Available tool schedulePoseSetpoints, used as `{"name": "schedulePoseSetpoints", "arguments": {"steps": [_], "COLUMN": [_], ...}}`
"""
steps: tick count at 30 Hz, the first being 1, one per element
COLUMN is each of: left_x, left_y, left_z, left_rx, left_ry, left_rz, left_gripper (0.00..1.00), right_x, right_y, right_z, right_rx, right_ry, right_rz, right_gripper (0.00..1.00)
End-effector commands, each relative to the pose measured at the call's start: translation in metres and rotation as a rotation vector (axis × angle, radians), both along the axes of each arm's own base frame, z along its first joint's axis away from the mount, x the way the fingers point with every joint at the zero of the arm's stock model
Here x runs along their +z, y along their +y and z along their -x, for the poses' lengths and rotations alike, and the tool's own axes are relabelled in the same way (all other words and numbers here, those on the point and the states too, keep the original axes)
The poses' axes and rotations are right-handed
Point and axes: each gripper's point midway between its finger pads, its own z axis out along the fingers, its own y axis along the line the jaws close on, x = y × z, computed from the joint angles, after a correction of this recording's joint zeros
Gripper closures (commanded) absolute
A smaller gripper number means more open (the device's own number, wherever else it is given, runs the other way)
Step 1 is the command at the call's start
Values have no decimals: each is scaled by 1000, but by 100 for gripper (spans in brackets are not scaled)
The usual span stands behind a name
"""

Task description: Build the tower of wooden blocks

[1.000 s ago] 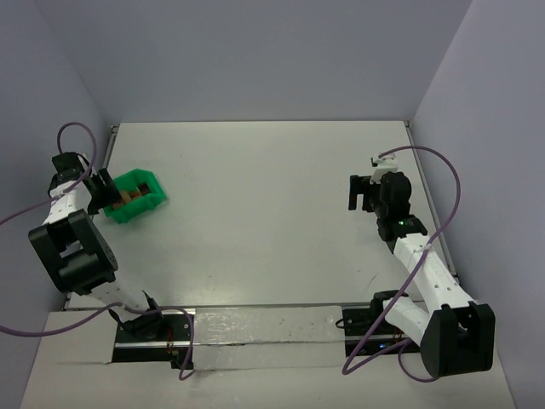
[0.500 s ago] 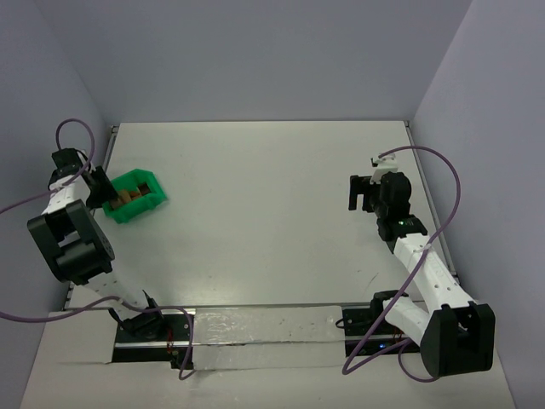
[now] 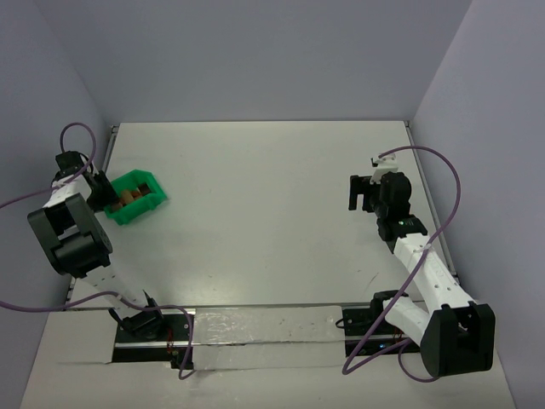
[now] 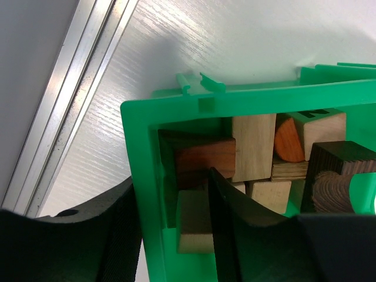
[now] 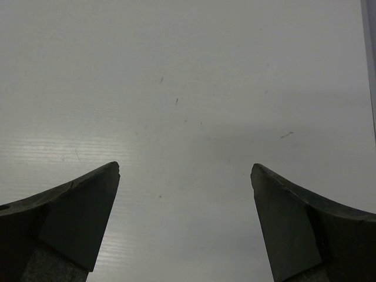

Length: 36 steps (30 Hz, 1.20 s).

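The wood blocks lie in a heap inside a green bin at the table's left edge. The left wrist view shows a tan upright piece, a reddish-brown one, an orange rounded one and a dark brown one. My left gripper straddles the bin's left wall: one finger is outside, the other is inside against a tan block. A gap still shows between wall and block. My right gripper hangs wide open over bare table. No tower is in view.
An aluminium rail runs along the table's left edge, just beyond the bin. Grey walls close in the table at the back and both sides. The right arm stands at the right side, far from the bin.
My left gripper has come down a little at the bin's left side and its jaws have narrowed around the wall. The right arm has not moved.
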Motion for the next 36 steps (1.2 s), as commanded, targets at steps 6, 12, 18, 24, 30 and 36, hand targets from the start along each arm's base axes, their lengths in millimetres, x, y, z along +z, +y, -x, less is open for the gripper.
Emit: {"name": "schedulePoseSetpoints", "arguments": {"steps": [6, 12, 18, 24, 30, 36], "left_x": [10, 20, 28, 48, 58, 39], "left_y": [8, 17, 20, 17, 22, 24], "left_z": [-2, -2, 2, -3, -4, 5], "left_rx": [25, 60, 83, 67, 71, 72], "left_ry": [-20, -34, -54, -143, -148, -88], "left_rz": [-21, -47, -53, -23, -43, -44], "left_gripper": [37, 43, 49, 37, 39, 48], "right_x": [27, 27, 27, 26, 27, 25], "right_y": [1, 1, 2, 2, 2, 2], "right_z": [-10, -10, -10, -10, -10, -10], "right_rx": [-9, -8, -5, -4, -2, -2], "right_ry": [-71, -70, -71, -68, -69, -64], "right_rz": [-7, -7, -10, -10, -12, -9], "right_gripper": [0, 0, 0, 0, 0, 0]}}
